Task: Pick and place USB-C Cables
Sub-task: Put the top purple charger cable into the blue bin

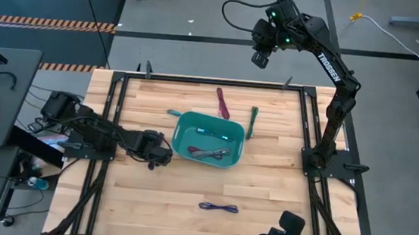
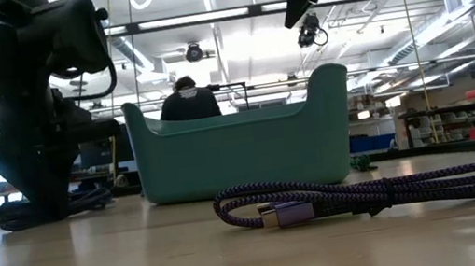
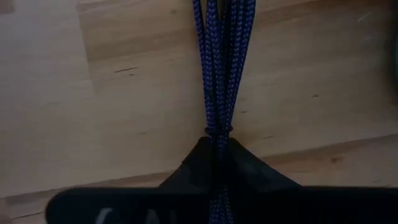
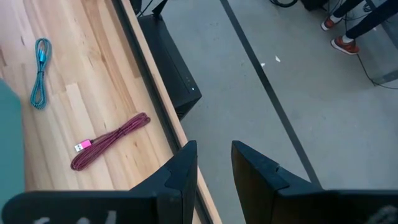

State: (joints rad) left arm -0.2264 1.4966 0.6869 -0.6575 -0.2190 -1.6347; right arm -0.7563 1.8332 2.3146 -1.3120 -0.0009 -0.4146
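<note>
Bench (image 1: 147,219): pale wood slats, dark frame rails along its edges.
Teal bin (image 1: 184,127): mid-bench; several cables lie inside, colours hard to separate from above.
Left hand (image 1: 159,157): low over the bench just beside the bin's left wall. Its wrist view shows the fingers (image 3: 186,174) drawn together on a dark blue braided cable (image 3: 221,74) that lies stretched on the wood.
Right hand (image 4: 214,165): raised high beyond the bench's far edge, over the grey floor; fingers slightly apart, nothing between them.
Maroon cable (image 1: 222,102): on the bench behind the bin, near the far rail.
Green cable (image 1: 252,123): just right of the bin.
Teal cable (image 1: 173,112): at the bin's far left corner, small and partly cut off by the rim.
Purple cable (image 1: 218,206): alone on the near bench, well apart from the bin.
Obstructions: in the low view the bin wall hides its contents; the left arm blocks the area to its left.
Background: a person (image 2: 187,101) shows behind the bin, mostly hidden by it.
</note>
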